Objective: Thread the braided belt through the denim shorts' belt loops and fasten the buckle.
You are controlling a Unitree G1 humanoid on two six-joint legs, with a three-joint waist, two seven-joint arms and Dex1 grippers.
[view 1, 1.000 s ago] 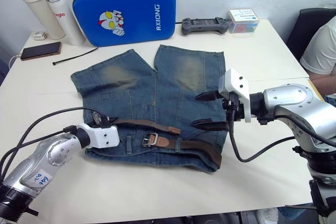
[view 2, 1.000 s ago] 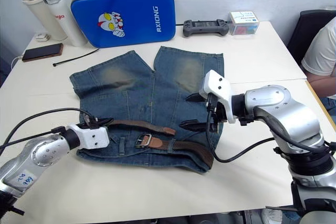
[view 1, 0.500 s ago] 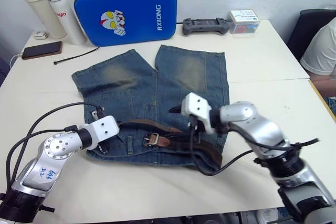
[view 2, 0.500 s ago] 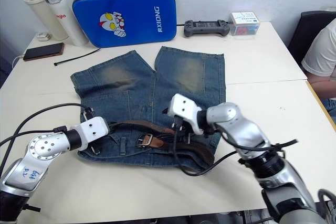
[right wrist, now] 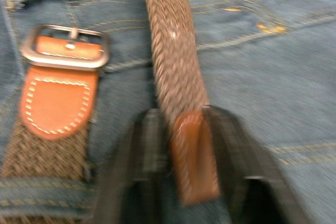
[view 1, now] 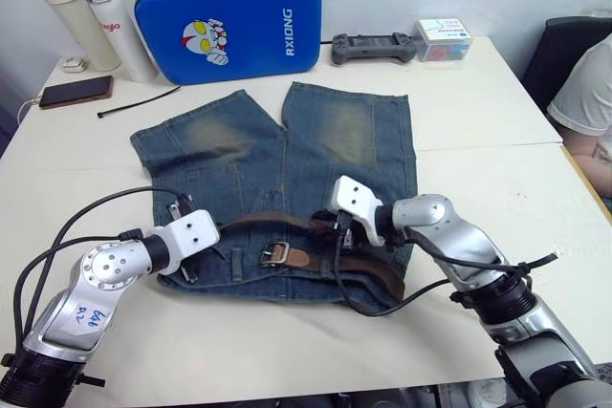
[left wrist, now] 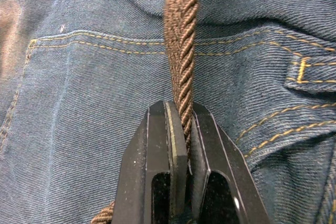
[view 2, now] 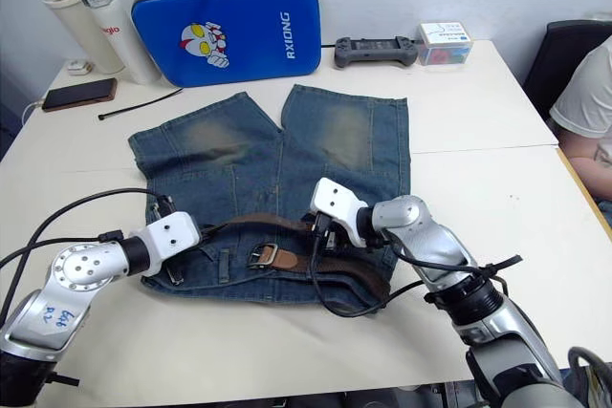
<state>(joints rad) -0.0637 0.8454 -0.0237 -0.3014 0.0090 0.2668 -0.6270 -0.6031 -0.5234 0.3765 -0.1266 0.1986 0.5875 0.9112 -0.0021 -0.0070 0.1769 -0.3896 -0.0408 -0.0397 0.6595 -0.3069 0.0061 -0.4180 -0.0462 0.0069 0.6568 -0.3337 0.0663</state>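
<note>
The denim shorts (view 1: 277, 140) lie flat on the white table, waistband toward me. The braided belt (view 1: 268, 221) runs along the waistband, its silver buckle (view 1: 274, 254) lying near the middle on the denim. My left gripper (left wrist: 181, 106) is shut on the brown braid at the shorts' left side. My right gripper (right wrist: 181, 114) sits just right of the buckle (right wrist: 65, 47), with its jaws closing on the belt's tan tip. A belt loop (left wrist: 310, 72) shows beside the braid.
At the back stand a blue case (view 1: 227, 21), two bottles (view 1: 72, 21), a phone (view 1: 74, 92), a black cable tie (view 1: 137, 101), a game controller (view 1: 374, 46) and a small box (view 1: 443, 37). A person (view 1: 588, 93) sits at the right edge.
My right arm swung in from the right and came down onto the belt's tip; its jaws went from wide open to nearly closed. The left gripper kept its hold on the braid.
</note>
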